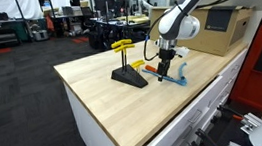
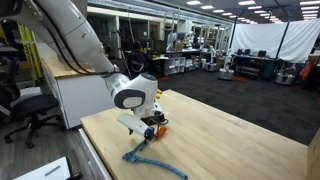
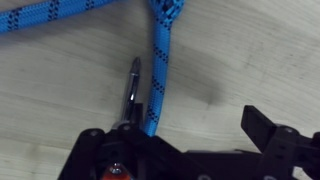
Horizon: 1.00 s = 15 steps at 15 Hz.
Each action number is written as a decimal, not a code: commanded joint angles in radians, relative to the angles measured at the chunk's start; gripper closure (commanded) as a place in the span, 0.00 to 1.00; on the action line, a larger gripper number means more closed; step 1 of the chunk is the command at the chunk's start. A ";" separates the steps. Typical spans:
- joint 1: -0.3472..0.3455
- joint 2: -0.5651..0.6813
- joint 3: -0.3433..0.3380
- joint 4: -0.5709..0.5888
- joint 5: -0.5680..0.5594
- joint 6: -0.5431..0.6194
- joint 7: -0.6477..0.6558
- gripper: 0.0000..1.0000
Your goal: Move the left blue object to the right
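Note:
No thin light-blue stick shows in any view; it is hidden or out of view. A blue rope with black flecks (image 3: 158, 70) lies on the wooden table (image 3: 230, 60). It also shows in both exterior views (image 1: 177, 77) (image 2: 140, 155). An orange-handled screwdriver (image 3: 134, 88) lies next to the rope, its handle under my gripper (image 1: 152, 69) (image 2: 159, 124). My gripper (image 3: 180, 140) hangs low over the rope and screwdriver (image 1: 166, 65) (image 2: 148, 127). It is open and empty. The rope runs in just beside the left finger.
A black wedge stand (image 1: 129, 77) with yellow-handled tools (image 1: 121, 46) stands on the table beside the gripper. A cardboard box (image 1: 229, 31) stands at the table's back corner. The table's edge (image 2: 100, 150) is close to the rope.

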 commanded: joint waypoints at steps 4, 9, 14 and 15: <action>-0.034 0.053 0.021 0.023 -0.035 0.069 0.064 0.00; -0.036 0.061 0.024 0.025 -0.064 0.082 0.103 0.26; -0.044 0.052 0.019 0.027 -0.118 0.087 0.147 0.60; -0.043 0.049 0.017 0.023 -0.134 0.098 0.160 0.68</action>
